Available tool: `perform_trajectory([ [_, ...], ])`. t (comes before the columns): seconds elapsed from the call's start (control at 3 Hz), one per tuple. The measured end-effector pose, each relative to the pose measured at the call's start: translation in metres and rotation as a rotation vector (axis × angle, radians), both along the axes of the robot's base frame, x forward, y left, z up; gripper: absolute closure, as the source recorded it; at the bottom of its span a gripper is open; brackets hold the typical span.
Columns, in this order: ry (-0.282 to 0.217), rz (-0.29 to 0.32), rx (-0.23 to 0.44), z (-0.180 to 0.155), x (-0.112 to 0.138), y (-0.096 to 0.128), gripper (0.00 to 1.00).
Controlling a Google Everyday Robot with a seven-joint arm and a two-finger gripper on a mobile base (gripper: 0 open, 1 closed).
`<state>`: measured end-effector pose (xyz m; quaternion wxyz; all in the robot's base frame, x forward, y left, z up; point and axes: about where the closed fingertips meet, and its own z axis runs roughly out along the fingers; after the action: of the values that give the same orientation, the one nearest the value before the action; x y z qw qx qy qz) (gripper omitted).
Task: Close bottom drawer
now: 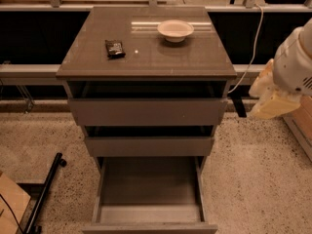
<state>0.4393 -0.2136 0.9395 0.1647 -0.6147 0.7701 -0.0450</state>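
Your gripper [269, 97] hangs off the cabinet's [195, 57] right side, level with the uppermost drawer [147, 112] and touching nothing; you can't make out whether it is spread or clamped. The bottom drawer [150, 186] stands pulled far out, its front at the lower edge of the view. The middle drawer [149, 146] sits slightly out. On top rest a pale bowl [175, 30] and a dark packet [115, 48].

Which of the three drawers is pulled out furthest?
The bottom drawer: its whole box shows; the middle drawer and top drawer are barely ajar. The gripper hangs right of the cabinet.
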Motion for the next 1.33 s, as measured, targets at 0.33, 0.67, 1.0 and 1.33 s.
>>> perform_trajectory([
  [0.33,-0.002,0.039,0.026,-0.047,0.016,-0.002,0.82],
  [0.67,-0.015,0.038,0.025,-0.045,0.017,-0.001,1.00],
  [1.0,-0.014,0.038,0.025,-0.045,0.017,-0.001,1.00],
  [1.33,0.027,0.042,0.034,-0.077,0.007,0.005,1.00],
])
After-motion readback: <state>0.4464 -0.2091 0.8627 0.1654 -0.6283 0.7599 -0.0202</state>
